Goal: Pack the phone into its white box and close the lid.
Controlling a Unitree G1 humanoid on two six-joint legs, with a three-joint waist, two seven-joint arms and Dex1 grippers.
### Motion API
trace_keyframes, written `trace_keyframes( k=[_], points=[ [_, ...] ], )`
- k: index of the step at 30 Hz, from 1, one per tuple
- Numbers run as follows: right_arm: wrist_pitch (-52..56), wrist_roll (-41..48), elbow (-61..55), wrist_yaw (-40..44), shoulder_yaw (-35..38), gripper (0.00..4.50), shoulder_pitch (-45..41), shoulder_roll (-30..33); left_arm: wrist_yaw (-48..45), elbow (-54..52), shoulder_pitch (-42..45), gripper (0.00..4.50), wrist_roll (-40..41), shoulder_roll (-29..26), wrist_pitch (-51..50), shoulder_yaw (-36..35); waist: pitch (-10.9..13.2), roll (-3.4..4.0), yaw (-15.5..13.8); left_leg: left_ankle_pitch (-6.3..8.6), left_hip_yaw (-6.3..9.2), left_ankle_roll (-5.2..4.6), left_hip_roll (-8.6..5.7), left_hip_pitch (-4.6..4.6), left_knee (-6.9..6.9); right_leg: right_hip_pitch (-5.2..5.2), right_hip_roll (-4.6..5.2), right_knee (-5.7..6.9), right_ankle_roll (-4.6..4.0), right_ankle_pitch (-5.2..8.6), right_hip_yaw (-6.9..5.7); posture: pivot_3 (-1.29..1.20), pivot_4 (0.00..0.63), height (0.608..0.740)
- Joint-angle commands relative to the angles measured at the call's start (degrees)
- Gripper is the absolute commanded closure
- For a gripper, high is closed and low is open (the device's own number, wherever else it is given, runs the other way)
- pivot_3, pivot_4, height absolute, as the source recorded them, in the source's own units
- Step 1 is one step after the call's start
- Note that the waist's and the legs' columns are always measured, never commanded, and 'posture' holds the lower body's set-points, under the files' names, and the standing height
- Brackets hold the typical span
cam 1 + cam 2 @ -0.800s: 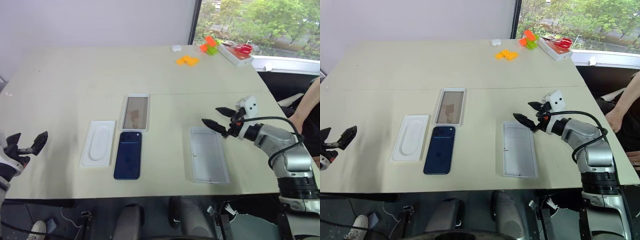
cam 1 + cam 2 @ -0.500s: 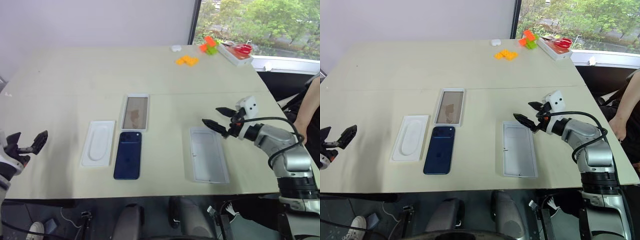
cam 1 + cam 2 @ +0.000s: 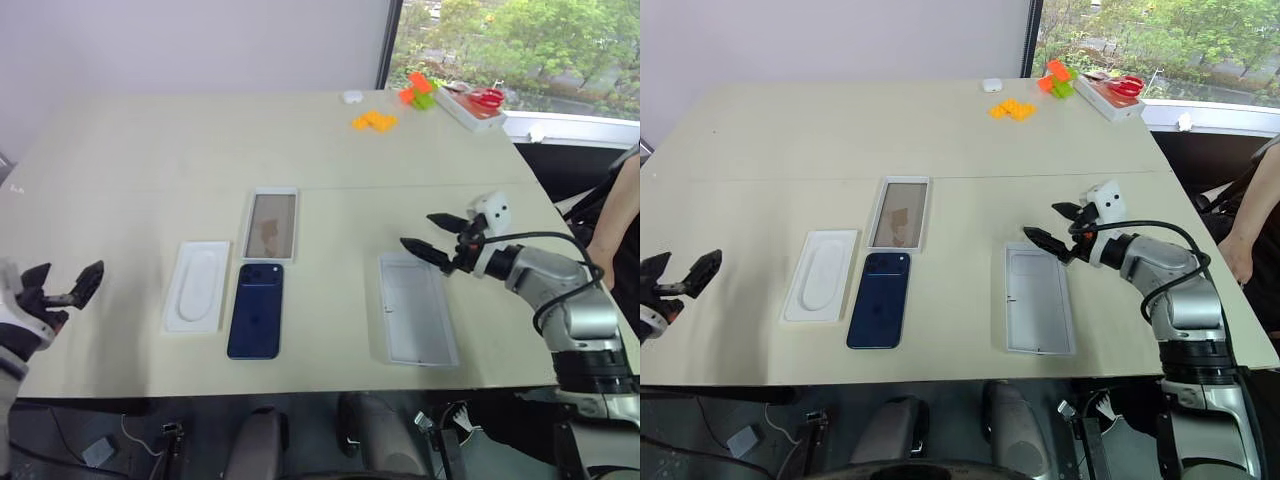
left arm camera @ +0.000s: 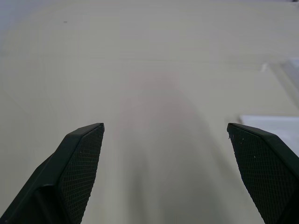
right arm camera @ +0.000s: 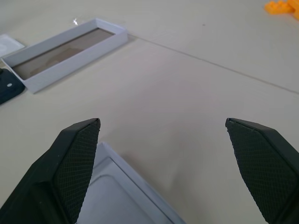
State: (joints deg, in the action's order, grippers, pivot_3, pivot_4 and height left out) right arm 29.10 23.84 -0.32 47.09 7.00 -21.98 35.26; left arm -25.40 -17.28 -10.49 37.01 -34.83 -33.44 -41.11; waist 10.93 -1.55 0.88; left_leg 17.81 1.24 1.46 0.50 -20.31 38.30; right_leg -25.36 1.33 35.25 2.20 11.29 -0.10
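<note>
nothing is packed yet: the phone lies on the surface just at six o'clock of the white box, the lid at three o'clock, both the left hand and right hand open and empty, so the next move is likely grasping the phone.

You face a pale table. On it lie the phone, white box, insert and lid. Orange blocks sit at the far side.
</note>
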Motion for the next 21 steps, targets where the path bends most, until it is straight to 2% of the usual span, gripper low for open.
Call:
trace_keyframes(
  k=[1, 7, 12, 17, 21],
  points=[
    [0.8, 1.8, -6.6, 0.7, -0.8, 0.0, -1.2, -0.1, -1.3, -2.5, 0.3, 0.06, 2.0, -0.6, -1.8, 1.6, 0.0, 0.0, 0.1, 0.0, 0.01, 0.0, 0.01, -0.01, 0.0, -0.01, -0.03, 0.0, 0.0, 0.0, 0.0, 0.0, 0.15, 0.732],
    [5.0, 3.9, -16.1, 3.9, -7.0, 0.0, -0.5, 0.3, -3.9, -6.9, -3.7, 0.06, 9.4, -2.4, -11.4, 2.5, 0.0, -0.01, 0.3, 0.01, 0.0, -0.01, 0.19, -0.02, -0.03, -0.04, -0.24, -0.04, 0.02, -0.01, 0.07, 0.0, 0.15, 0.732],
    [6.2, 4.3, -21.0, 5.5, -11.0, 0.0, 0.1, 0.2, 3.0, -12.6, -6.7, 0.06, 16.1, -2.9, -23.3, 1.7, 0.0, -0.01, 0.1, 0.01, 0.08, -0.01, 0.31, 0.0, -0.04, -0.06, -0.39, -0.03, 0.01, 0.01, 0.07, 0.0, 0.15, 0.732],
    [6.7, 4.8, -22.4, 5.6, -11.9, 0.0, 2.3, 0.1, 10.1, -11.1, -5.6, 0.06, 27.3, -3.9, -34.7, -1.7, 0.0, -0.03, 0.0, 0.01, 0.18, -0.01, 0.32, 0.02, -0.02, -0.05, -0.45, -0.03, -0.03, 0.04, 0.04, 0.0, 0.15, 0.732],
    [6.4, 4.4, -23.3, 5.6, -12.6, 0.0, 3.7, 0.3, 14.3, -8.1, -4.5, 0.06, 34.0, -4.2, -40.0, -2.1, 0.0, -0.01, 0.1, 0.01, 0.18, -0.01, 0.3, 0.01, -0.03, -0.06, -0.5, -0.03, -0.03, 0.03, 0.04, 0.0, 0.15, 0.732]
  ],
)
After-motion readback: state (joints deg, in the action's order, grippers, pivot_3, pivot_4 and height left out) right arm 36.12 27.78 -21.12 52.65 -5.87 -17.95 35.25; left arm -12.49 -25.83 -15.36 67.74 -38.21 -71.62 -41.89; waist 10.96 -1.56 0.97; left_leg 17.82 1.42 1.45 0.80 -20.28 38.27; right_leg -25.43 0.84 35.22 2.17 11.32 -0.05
